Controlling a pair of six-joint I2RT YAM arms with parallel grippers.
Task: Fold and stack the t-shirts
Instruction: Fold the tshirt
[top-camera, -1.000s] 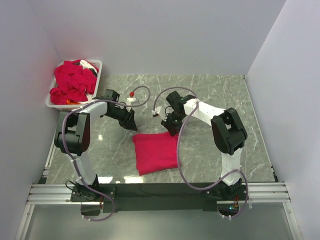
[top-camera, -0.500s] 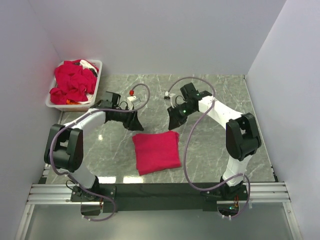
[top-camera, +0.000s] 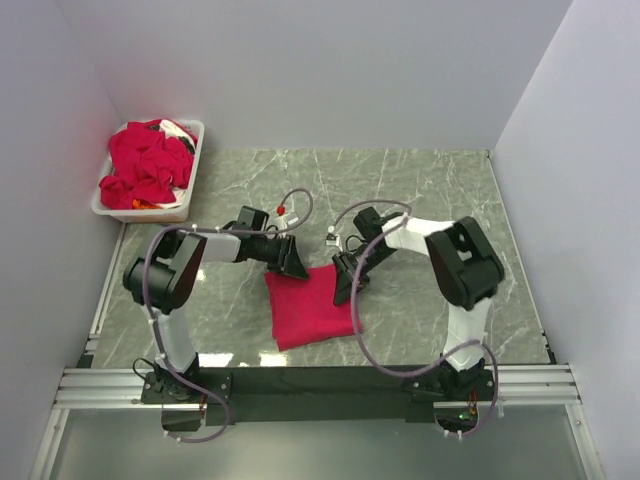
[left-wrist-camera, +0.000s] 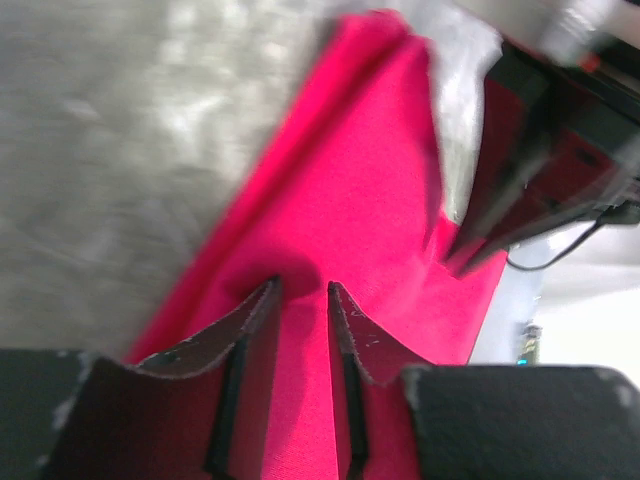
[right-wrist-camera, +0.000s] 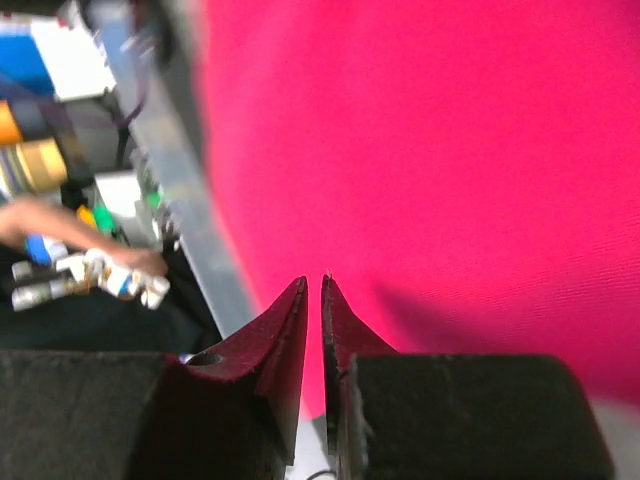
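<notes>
At the far left corner a white rectangular plastic bin (top-camera: 150, 212) holds a loose heap of crimson-red t-shirts (top-camera: 148, 165), crumpled and unfolded. It sits on a grey-green marble-patterned table (top-camera: 440, 190).

Right of the bin, the left gripper (top-camera: 295, 265) is low at the far left corner of a folded crimson-red t-shirt (top-camera: 315, 312). This shirt lies flat as a rough rectangle near the middle of the table, towards its near edge. In the left wrist view its 2 fingers (left-wrist-camera: 250, 320) stand a narrow way apart with the red cloth lying beneath their tips.

The right gripper (top-camera: 347, 275) is down at the far right corner of the same shirt. Its 2 fingers (right-wrist-camera: 280, 330) are drawn almost together, with only a thin slit left, and their tips are at the cloth's edge. I cannot tell whether any fabric is caught between them.

At the left edge of the right wrist view some blue, yellow and white items (right-wrist-camera: 45, 150) appear, too blurred for any writing to be read.
</notes>
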